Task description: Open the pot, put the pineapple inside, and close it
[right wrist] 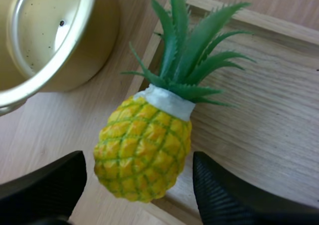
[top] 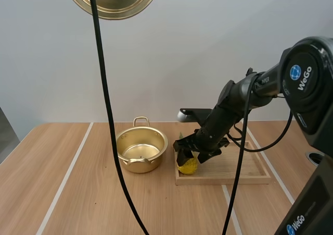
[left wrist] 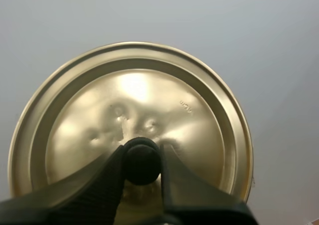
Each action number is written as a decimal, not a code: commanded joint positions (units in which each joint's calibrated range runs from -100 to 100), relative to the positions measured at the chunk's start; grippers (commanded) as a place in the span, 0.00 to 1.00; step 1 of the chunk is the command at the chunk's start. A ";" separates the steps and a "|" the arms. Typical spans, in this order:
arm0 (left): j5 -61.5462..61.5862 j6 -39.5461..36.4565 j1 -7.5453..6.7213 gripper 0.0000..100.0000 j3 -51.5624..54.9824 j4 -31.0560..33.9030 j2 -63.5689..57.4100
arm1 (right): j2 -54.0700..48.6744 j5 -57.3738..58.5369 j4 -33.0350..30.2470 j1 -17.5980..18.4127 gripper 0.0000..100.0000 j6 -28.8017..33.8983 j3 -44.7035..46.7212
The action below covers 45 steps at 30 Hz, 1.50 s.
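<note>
pineapple [top: 188,166] first: where does it lie?

– on its side at the 8 o'clock corner of the wooden tray [top: 237,168]. the yellow body rests across the tray's corner rim and the green leaves [right wrist: 189,55] reach back over the tray boards.

and the robot's right pincer?

– the right pincer [top: 190,154] is low over the fruit and released. in the right wrist view its two black fingers [right wrist: 224,195] stand apart, one on each flank of the yellow body. a sliver of gap shows on either side, so nothing is pinched.

where is the pot?

– the pot [top: 141,150] stands on the bench [top: 78,193] at 9 o'clock from the tray, just beside it. it is uncovered, with its bare golden floor showing. one loop handle sits at 12 o'clock and the other at 6 o'clock.

and the lid?

– in the high view the lid [top: 112,0] hangs well above the bench, at about 11 o'clock from the pot. the robot's left pincer [left wrist: 142,152] is clenched on the lid's black knob [left wrist: 142,166], one finger pressed to each side of it. in the left wrist view the lid's golden top face spreads behind the knob, lightly dented close around it.
</note>
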 commanded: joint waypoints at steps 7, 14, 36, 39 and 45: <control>-2.06 -0.50 -0.15 0.00 -0.55 -0.40 -0.48 | 3.08 -2.03 5.10 0.06 1.00 -3.78 0.18; -2.06 -0.50 -0.15 0.00 -0.55 -0.40 -0.48 | 3.82 -5.14 6.92 1.00 1.00 -5.68 0.18; -2.06 -0.50 -0.15 0.00 -0.55 -0.40 -0.48 | 3.71 -8.75 7.48 1.29 0.00 -6.69 0.18; -2.06 -0.50 -0.15 0.00 -0.55 -0.40 -0.48 | 2.58 -8.75 7.63 1.29 0.00 -6.69 0.18; -2.06 -0.50 -0.15 0.00 -0.55 -0.40 -0.48 | -4.84 -11.42 8.77 1.29 0.00 -6.69 0.04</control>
